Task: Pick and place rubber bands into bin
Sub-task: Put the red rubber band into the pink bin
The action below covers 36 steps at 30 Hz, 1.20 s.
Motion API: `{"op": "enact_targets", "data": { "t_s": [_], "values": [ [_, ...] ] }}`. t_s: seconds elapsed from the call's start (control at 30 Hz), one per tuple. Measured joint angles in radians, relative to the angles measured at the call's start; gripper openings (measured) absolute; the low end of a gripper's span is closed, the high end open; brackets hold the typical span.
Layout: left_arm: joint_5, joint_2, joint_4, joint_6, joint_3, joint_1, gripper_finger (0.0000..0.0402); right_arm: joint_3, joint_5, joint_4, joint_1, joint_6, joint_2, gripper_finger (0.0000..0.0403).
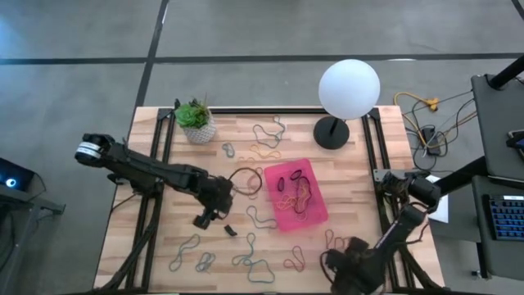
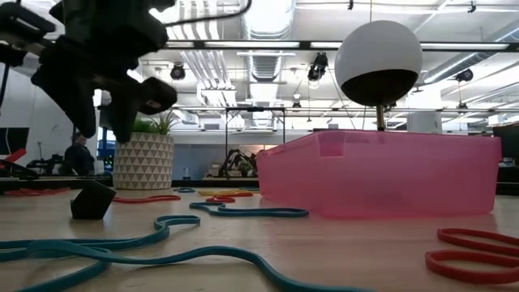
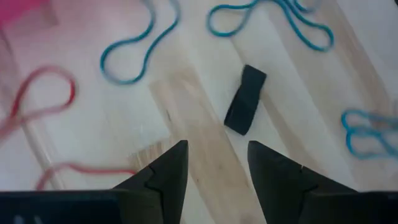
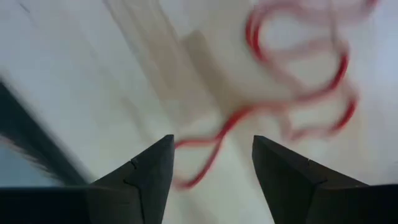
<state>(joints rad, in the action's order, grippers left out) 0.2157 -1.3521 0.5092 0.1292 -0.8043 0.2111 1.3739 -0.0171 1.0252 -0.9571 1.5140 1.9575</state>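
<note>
High view, straight down on my wooden table [image 1: 352,176]: the pink bin [image 1: 315,215] sits near the middle, and a few rubber bands [image 1: 296,190] already lie inside it, dark and tan loops tangled together. Most of the job, I judge, is still ahead. Many bands remain loose on the table: grey ones behind the bin, blue-green loops [image 1: 252,264] along the front, red ones toward the front right.

My left hand [image 1: 206,218] hangs above the table left of the bin, fingers apart and holding nothing; a small black block [image 3: 245,99] lies just beyond it among blue loops. My right hand [image 4: 211,165] is moving at the front right, fingers also apart and empty, over a red band [image 4: 298,81].

No brand, label or writing can be read anywhere.
</note>
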Motion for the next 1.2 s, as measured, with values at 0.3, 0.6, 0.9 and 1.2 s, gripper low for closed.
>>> {"op": "enact_targets", "data": {
  "t_s": [0.3,0.6,0.9,1.2],
  "values": [
    [-0.008,-0.009,-0.03,-0.301,-0.009,-0.041,0.015,-0.04,-0.088,-0.021,-0.031,0.616,-0.072,0.0203],
    [0.133,0.008,-0.023,-0.363,0.053,-0.147,0.015,-0.2,-0.038,-0.099,0.099,0.665,-0.225,0.0203],
    [0.16,0.091,-0.01,-0.333,0.059,-0.148,0.015,-0.228,-0.033,-0.344,0.141,-0.451,-0.21,0.0203],
    [0.076,0.237,0.039,-0.34,0.078,-0.148,0.015,-0.23,-0.058,-0.201,0.144,-0.468,-0.155,0.0203]
  ]
}}
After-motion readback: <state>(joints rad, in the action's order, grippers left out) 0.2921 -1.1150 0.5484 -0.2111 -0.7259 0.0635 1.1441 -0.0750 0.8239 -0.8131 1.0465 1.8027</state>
